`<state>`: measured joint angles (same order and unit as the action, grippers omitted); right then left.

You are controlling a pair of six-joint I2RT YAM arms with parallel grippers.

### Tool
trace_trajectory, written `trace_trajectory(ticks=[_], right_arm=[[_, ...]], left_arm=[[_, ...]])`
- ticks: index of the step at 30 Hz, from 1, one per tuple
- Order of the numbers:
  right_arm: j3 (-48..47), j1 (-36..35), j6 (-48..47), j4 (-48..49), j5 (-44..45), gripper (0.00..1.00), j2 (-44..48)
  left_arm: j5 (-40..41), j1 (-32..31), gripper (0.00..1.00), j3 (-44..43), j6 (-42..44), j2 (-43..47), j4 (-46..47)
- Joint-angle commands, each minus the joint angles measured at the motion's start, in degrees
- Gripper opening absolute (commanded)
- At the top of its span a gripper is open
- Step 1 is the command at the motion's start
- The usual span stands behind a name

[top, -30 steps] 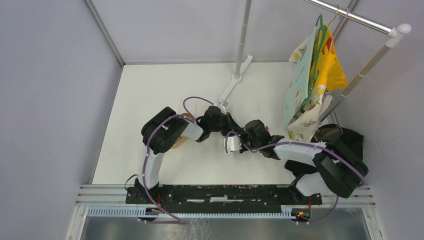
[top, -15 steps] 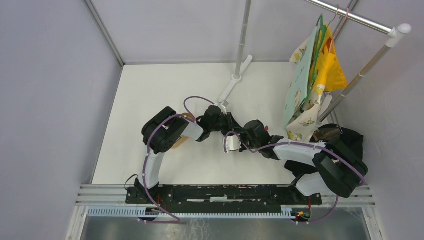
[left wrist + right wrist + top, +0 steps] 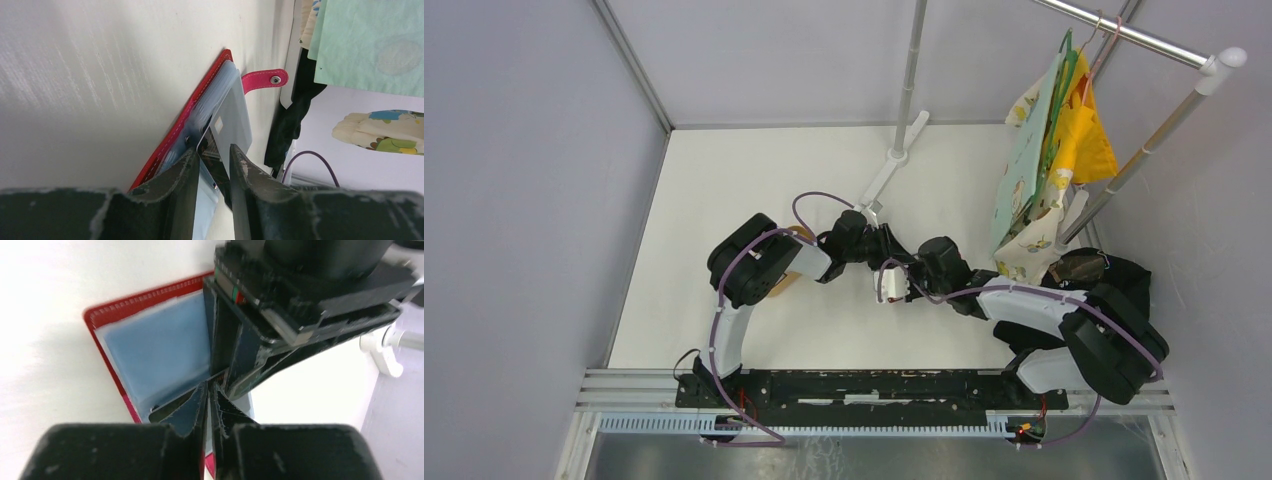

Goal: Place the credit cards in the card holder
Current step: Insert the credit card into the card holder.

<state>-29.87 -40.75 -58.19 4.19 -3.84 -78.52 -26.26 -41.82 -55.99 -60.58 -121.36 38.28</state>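
Observation:
The red card holder (image 3: 172, 137) lies open on the white table, its grey-blue pocket panels (image 3: 150, 345) up and its snap tab (image 3: 262, 80) sticking out. In the top view it (image 3: 889, 288) sits between both grippers. A pale card (image 3: 235, 117) sits in one pocket. A black card (image 3: 217, 167) slants between my left gripper's (image 3: 212, 150) fingers, whose jaws stand a little apart over the pockets. My right gripper (image 3: 208, 386) is pinched shut at the black card's (image 3: 170, 407) edge, right beside the left fingertips. Other cards are out of view.
A tan wooden tray (image 3: 786, 281) peeks out under the left arm. A clothes rack's foot (image 3: 894, 160) stands behind the grippers. Hanging fabric (image 3: 1049, 150) and a black cloth (image 3: 1104, 275) are at the right.
My right gripper has edged slightly right and away from the left gripper. The left arm and the card holder have hardly moved.

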Motion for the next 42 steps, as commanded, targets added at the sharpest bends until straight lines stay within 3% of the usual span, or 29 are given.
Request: trace_trajectory(ticks=[1,12,31,36,42], right_arm=[[-0.62,-0.35,3.14,0.55,-10.02,0.1,2.77],[-1.95,-2.56,3.09,2.23,1.31,0.1,-3.52],[-2.73,-0.92,-0.48,-0.57,8.05,0.1,-2.79],[-3.04,0.66,0.28,-1.91,4.05,0.1,-0.83],[-2.98,2.8,1.26,-4.02,-7.6,0.14,5.02]], left_arm=[[1.12,-0.41,0.37,0.09,4.16,-1.72,-5.52],[0.64,-0.46,0.37,0.0,3.89,-2.48,-4.79],[0.75,-0.06,0.42,0.35,4.28,-2.45,-4.46],[1.28,0.19,0.47,-0.24,4.78,-1.43,-6.08],[4.01,0.43,0.51,0.15,7.15,2.69,-10.56]])
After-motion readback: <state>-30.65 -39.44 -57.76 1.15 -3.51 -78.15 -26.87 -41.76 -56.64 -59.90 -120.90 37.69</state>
